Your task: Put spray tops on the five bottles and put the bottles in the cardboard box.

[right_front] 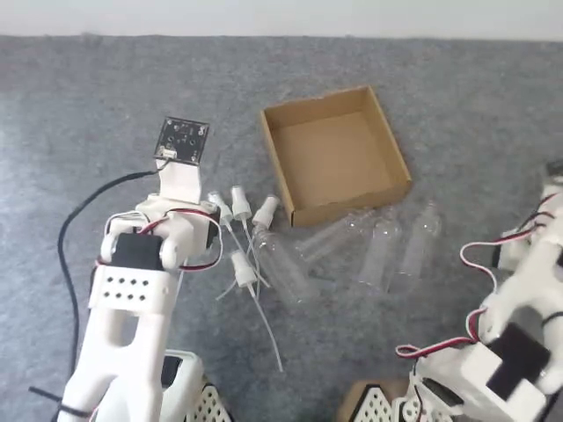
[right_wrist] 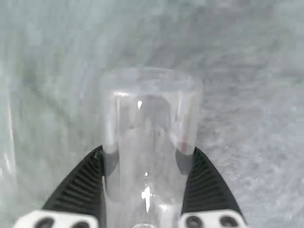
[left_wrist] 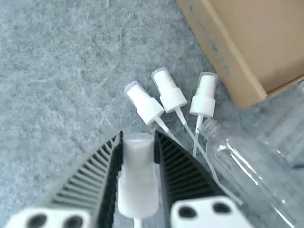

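Two robot arms stand at the near edge of a grey felt-covered desk [right_front: 88, 105].

The left tool [left_wrist: 137, 135] is closed on a white spray top [left_wrist: 137, 180]. The capped head points out past the fingertips and the thin tube end points back towards the wrist.

The right tool [right_wrist: 147, 152] is clamped round the middle of a clear bottle [right_wrist: 147, 109]. The bottle's long axis runs straight out in line with the tool. The end pointing outward is wide and blunt, so it is probably the base. I cannot tell where the neck sits.

The coming move likely depends on bringing the top to that bottle's neck. The two are well apart, with the top on the left and the bottle on the right. Four bottles [right_front: 383, 251] lie on their sides on the desk between them.

The left arm [right_front: 132, 290] reaches forward from the near left, with its wrist tipped down over the cluster of tops. Three loose spray tops [left_wrist: 168, 92] lie just beyond its fingertips. A fourth loose top [right_front: 242, 268] lies nearer, beside the leftmost lying bottle.

The right arm [right_front: 519, 352] sits folded low at the near right.

The open cardboard box [right_front: 352, 202] lies farther back in the middle, with nothing inside it. It is closer to the left arm's reach.
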`<state>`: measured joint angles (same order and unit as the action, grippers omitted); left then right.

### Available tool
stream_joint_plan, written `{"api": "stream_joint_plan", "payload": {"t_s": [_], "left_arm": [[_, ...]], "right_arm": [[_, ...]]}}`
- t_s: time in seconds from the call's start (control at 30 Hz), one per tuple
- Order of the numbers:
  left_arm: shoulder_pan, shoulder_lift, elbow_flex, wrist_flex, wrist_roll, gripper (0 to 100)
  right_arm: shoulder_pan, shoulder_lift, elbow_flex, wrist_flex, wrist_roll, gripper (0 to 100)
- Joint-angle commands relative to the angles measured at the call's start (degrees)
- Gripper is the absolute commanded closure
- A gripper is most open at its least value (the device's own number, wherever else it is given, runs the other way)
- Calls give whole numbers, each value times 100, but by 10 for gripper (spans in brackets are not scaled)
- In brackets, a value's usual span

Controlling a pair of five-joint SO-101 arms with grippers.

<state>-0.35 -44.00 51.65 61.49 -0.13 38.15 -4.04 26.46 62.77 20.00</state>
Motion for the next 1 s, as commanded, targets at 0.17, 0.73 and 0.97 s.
{"api": "stream_joint_plan", "payload": {"t_s": [0.17, 0.73, 0.97], "left_arm": [[0, -193, -22, -202, 79, 988], [0, -193, -22, -202, 79, 988], [0, -193, -13, -211, 79, 988]], "right_arm": [[-75, 752, -580, -558, -2453, 853], [-866, 1051, -853, -145, -3596, 614], [-927, 1042, -1943, 857, -1899, 612]]}}
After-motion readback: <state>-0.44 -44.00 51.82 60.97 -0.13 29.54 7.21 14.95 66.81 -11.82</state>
